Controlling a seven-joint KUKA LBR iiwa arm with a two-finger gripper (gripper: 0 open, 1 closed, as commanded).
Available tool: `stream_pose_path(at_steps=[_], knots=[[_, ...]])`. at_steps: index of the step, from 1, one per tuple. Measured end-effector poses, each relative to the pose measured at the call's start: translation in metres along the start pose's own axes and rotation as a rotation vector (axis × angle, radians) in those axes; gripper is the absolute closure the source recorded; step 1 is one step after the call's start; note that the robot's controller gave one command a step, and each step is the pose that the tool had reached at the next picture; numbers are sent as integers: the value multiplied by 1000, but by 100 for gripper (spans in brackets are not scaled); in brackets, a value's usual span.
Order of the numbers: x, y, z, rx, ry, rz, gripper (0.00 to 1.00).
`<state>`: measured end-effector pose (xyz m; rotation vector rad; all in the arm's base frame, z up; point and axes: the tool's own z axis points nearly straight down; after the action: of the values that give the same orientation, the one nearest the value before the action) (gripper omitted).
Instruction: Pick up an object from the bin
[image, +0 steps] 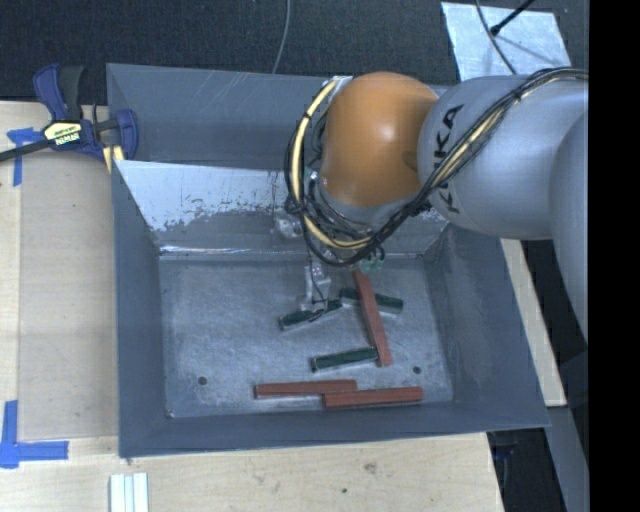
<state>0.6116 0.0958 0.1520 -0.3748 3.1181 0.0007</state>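
We saw the gripper (318, 295) low over the dark green stick (306, 319) near the middle of the bin (140, 330), could not tell whether it was spread or pinching, and judged it should straddle the stick's narrow width, clear of the slanting brown stick (371, 322).

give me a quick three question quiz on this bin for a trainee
1. True or false: every stick in the bin is brown.
2. How many brown sticks lie in it?
3. Which lies nearest the gripper? A: a dark green stick. B: the brown pair by the near wall. C: a blue ball.
Key: 1 false; 2 three; 3 A.
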Motion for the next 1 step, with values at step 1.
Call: stream_pose_path(at_steps=[1], knots=[[11, -53, 14, 3, 1, 43, 0]])
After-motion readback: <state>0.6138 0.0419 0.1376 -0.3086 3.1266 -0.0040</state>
